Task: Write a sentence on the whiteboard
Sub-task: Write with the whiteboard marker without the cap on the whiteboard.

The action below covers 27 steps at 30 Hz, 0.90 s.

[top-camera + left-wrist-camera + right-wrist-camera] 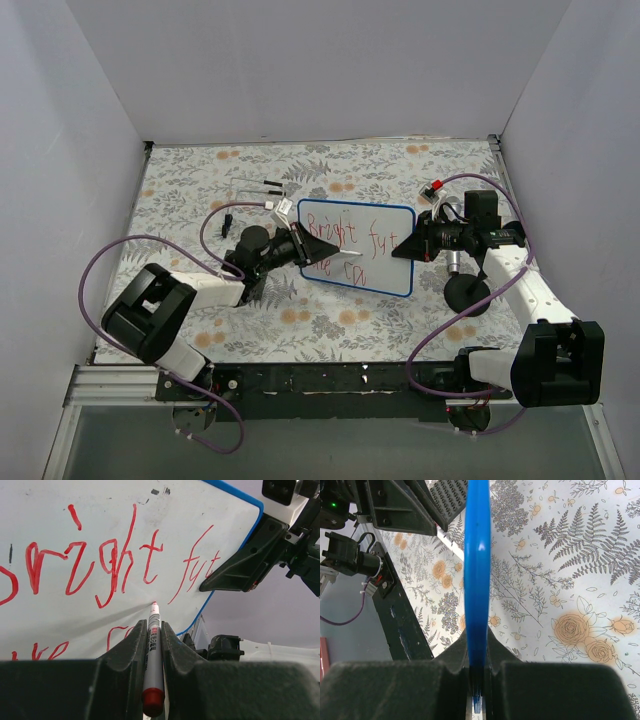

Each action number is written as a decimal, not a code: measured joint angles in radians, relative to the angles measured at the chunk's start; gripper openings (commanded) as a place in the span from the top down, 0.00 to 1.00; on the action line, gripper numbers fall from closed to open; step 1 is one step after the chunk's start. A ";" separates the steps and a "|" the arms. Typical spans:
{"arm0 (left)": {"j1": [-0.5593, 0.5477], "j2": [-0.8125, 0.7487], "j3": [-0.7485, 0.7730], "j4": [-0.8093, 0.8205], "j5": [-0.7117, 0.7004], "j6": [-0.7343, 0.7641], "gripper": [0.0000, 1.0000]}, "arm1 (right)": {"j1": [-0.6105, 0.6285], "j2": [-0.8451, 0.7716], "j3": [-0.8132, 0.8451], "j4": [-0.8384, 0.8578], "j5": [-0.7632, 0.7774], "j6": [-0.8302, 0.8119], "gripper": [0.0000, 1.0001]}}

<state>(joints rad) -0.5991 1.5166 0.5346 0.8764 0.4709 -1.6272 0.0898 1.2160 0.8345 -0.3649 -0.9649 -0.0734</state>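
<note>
The right tool [477,647] pinches the whiteboard [365,262] by its right rim, steadying it over the table [330,180] so the left tool [153,630], clamped on a red marker [154,655], can write under "Bright" in the sentence [100,570]. Only the left wrist view shows the tip touching; the right wrist view shows just the blue edge.

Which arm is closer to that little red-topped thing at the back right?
Right. The right arm sits just beside the red-topped thing, clamping the whiteboard's right edge; the left arm holds a marker at the board's far side.
</note>
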 measured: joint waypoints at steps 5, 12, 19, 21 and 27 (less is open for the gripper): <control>0.000 0.031 0.013 0.005 0.013 -0.003 1.00 | -0.002 0.000 0.000 0.000 0.001 0.003 0.99; 0.001 0.034 0.013 0.001 0.024 0.000 1.00 | -0.003 0.000 -0.001 0.000 0.001 0.005 0.99; 0.001 0.039 0.012 -0.027 0.050 0.013 1.00 | -0.003 0.000 -0.001 0.000 0.001 0.007 0.99; 0.001 0.051 0.012 -0.031 0.066 0.015 1.00 | -0.003 0.000 -0.001 0.000 0.002 0.007 0.99; 0.000 0.088 0.012 -0.035 0.111 0.014 1.00 | -0.004 0.000 -0.001 0.001 0.002 0.006 0.99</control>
<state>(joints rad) -0.5995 1.6043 0.5465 0.8417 0.5819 -1.6131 0.0860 1.2160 0.8337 -0.3641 -0.9634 -0.0669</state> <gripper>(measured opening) 0.118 0.096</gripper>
